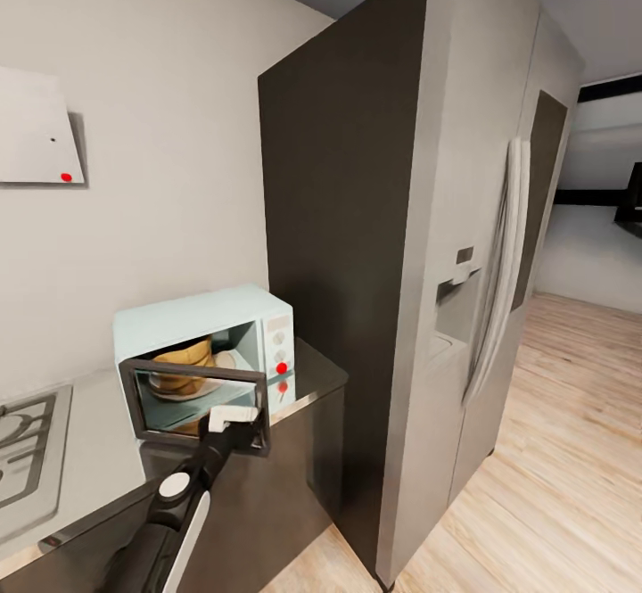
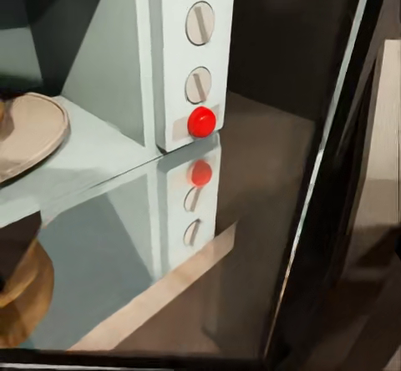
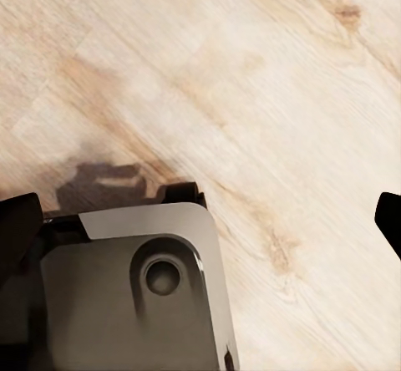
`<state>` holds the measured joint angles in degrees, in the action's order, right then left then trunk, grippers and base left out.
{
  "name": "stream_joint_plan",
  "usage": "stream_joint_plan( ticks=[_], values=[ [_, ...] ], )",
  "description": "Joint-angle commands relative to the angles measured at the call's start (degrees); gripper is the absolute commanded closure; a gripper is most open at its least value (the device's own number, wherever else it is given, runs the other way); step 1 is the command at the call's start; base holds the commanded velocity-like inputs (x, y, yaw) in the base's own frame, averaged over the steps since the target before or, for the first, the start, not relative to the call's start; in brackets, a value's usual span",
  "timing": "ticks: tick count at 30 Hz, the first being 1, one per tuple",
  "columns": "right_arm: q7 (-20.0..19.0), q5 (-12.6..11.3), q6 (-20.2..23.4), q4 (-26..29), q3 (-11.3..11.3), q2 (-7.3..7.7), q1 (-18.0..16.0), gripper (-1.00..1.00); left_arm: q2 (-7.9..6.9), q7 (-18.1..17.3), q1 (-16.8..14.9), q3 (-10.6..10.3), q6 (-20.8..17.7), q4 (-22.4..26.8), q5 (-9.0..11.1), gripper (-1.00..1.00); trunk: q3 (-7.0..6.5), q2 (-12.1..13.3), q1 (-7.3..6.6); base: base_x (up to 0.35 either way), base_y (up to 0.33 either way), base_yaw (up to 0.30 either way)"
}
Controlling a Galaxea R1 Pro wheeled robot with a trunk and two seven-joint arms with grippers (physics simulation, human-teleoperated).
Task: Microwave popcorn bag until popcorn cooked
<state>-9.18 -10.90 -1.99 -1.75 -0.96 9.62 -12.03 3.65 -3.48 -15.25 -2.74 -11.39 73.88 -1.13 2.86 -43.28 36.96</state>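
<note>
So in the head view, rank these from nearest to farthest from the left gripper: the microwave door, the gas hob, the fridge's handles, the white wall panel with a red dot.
1. Microwave door: open, right at the left gripper.
2. Gas hob: on the countertop, to the gripper's left.
3. Fridge handles: to the right, past the dark cabinet side.
4. White wall panel: high on the wall, upper left; close to the handles, hard to call.

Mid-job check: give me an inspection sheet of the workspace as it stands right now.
Surface: grey countertop, carrying the microwave.
Job's things: mint-blue microwave with door open and swung out sideways; tan popcorn bag inside on the turntable; popcorn not discernible.
Clutter: nothing seen.
Grippers: left gripper at the open door's edge, jaw state unclear; right gripper open, pointing at the wood floor above the robot's base.
Cables: nothing seen.
Surroundings: gas hob left of the microwave, tall refrigerator on its right, white wall panel.
</note>
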Motion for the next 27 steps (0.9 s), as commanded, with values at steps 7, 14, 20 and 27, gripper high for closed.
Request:
stream_joint_plan(
  ticks=[7, 14, 20, 27],
  values=[
    [-0.35, -0.5, -0.2, -0.19, -0.2, -0.04, -0.09, -1.0, -3.16, -7.4, -0.05, -0.11, -0.41, 0.82, -0.14, -1.0, 0.1, -0.09, 0.02, 0.0, 0.0, 0.0],
    [-0.31, -0.45, -0.21, -0.19, -0.27, -0.13, -0.09, -1.0, -4.43, -9.39, -0.05, 0.78, -0.37, 0.82, -0.28, -1.0, 0.1, -0.09, 0.02, 0.0, 0.0, 0.0],
    [-0.32, -0.46, -0.21, -0.19, -0.27, -0.13, -0.09, -1.0, -3.96, -2.45, -0.05, 4.63, -0.29, 0.47, -0.58, -1.0, 0.1, -0.09, 0.02, 0.0, 0.0, 0.0],
    [-0.31, -0.48, -0.21, -0.19, -0.27, -0.14, -0.09, -1.0, -3.83, -0.42, -0.05, 1.24, -0.22, -2.79, -0.81, -1.0, 0.1, -0.09, 0.02, 0.217, 0.0, 0.0]
  ],
)
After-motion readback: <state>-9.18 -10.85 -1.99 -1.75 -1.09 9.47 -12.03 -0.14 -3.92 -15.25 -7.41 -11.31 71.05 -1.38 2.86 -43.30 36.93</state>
